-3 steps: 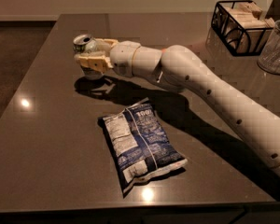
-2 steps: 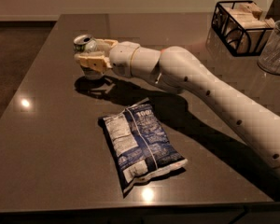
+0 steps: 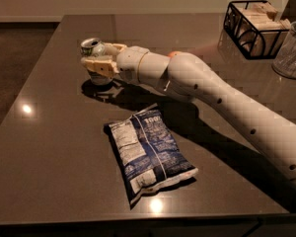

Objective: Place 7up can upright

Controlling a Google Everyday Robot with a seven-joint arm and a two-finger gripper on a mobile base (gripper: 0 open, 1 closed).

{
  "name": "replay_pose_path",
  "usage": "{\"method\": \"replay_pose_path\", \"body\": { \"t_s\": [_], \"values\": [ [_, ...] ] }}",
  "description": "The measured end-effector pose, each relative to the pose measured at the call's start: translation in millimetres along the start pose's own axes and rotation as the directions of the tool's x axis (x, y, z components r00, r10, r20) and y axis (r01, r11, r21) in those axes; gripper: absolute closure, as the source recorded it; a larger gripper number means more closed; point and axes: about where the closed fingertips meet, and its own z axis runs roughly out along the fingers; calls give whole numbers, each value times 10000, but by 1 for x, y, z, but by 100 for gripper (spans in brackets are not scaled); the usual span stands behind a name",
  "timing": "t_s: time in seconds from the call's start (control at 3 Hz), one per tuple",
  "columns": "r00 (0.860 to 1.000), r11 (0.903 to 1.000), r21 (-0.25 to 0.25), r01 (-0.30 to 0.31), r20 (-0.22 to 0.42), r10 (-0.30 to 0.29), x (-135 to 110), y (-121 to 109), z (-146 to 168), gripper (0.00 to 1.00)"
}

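Observation:
The 7up can (image 3: 92, 47) is silvery with green marks and a shiny top. It stands about upright at the far left of the dark table (image 3: 49, 172), its base at or just above the surface. My gripper (image 3: 95, 58) reaches in from the right and is opening around the can's middle, one finger in front and one behind. The cream-white arm (image 3: 212, 102) stretches back to the lower right.
A blue and white chip bag (image 3: 149, 154) lies flat in front of the arm. A black wire basket (image 3: 254, 27) and a clear container (image 3: 291, 51) stand at the far right. A bit of a red-orange object (image 3: 173, 54) shows behind the arm. The table's left edge runs close to the can.

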Motion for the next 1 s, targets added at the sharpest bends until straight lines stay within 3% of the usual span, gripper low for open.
{"method": "replay_pose_path", "body": {
  "t_s": [0.67, 1.0],
  "values": [
    [10000, 10000, -17, -52, -3, 52, 2, 0, 3, 5],
    [10000, 10000, -40, -49, 0, 49, 2, 1, 4, 0]
  ]
}}
